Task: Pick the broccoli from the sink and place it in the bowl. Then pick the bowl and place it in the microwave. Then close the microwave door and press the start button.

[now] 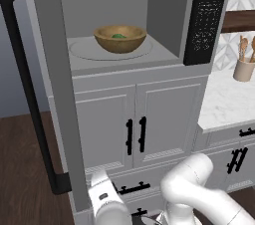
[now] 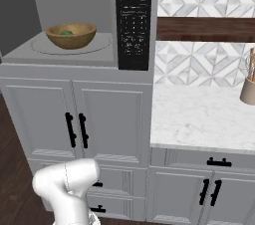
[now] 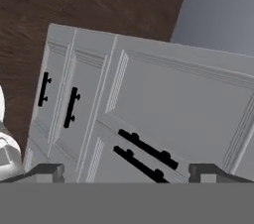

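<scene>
The microwave (image 1: 164, 64) stands open. Inside it, the wooden bowl (image 1: 120, 38) (image 2: 71, 35) rests on the round turntable with the green broccoli (image 1: 118, 36) (image 2: 66, 33) in it. The microwave door (image 1: 55, 69) is swung out toward me on the left, its black bar handle (image 1: 25, 94) facing left. The black keypad panel (image 1: 206, 15) (image 2: 133, 20) sits at the right of the cavity. My gripper (image 3: 126, 172) hangs low in front of the lower cabinets, well below the microwave, open with nothing between its fingers (image 3: 47, 171). The sink is out of view.
Grey cabinet doors with black handles (image 1: 135, 135) (image 2: 76, 129) fill the space under the microwave. A marble counter (image 2: 204, 114) lies to the right with a utensil holder (image 1: 244, 67) and a wooden shelf (image 2: 204, 29) above. Dark wood floor (image 1: 20, 169) lies left.
</scene>
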Robot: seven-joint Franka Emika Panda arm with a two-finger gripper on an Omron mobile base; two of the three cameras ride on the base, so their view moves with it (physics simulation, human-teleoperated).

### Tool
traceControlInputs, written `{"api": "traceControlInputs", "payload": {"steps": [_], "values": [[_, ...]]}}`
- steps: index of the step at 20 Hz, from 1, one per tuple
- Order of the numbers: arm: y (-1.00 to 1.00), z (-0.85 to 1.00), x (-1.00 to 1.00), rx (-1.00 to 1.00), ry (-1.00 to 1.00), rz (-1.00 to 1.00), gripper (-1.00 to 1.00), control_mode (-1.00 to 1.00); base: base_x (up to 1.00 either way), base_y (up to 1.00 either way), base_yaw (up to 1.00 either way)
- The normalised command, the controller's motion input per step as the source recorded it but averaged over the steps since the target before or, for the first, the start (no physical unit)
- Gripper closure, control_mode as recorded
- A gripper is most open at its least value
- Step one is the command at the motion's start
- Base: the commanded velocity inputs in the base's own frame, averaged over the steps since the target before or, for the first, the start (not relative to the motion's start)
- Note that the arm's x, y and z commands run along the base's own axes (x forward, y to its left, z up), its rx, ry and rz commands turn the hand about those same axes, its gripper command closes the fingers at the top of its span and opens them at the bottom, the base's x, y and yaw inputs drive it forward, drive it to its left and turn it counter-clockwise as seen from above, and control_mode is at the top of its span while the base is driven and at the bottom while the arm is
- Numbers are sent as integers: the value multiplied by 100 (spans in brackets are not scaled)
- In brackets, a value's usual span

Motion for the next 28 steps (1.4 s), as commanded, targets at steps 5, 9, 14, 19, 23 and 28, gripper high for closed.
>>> {"api": "traceControlInputs", "payload": {"steps": [5, 9, 14, 19, 23, 28], "values": [[96, -99, 52, -26, 0, 1, -100, -100, 0, 0, 0], [100, -40, 0, -25, -8, 0, -100, -100, 0, 0, 0], [100, 9, -5, -19, -12, -6, -100, -100, 0, 0, 0], [100, 20, 0, -18, -6, -13, -100, -100, 0, 0, 0], [100, 40, 1, -11, -2, -16, -100, -100, 0, 0, 0], [76, 68, 0, -1, 0, -15, -100, -100, 0, 0, 0]]}}
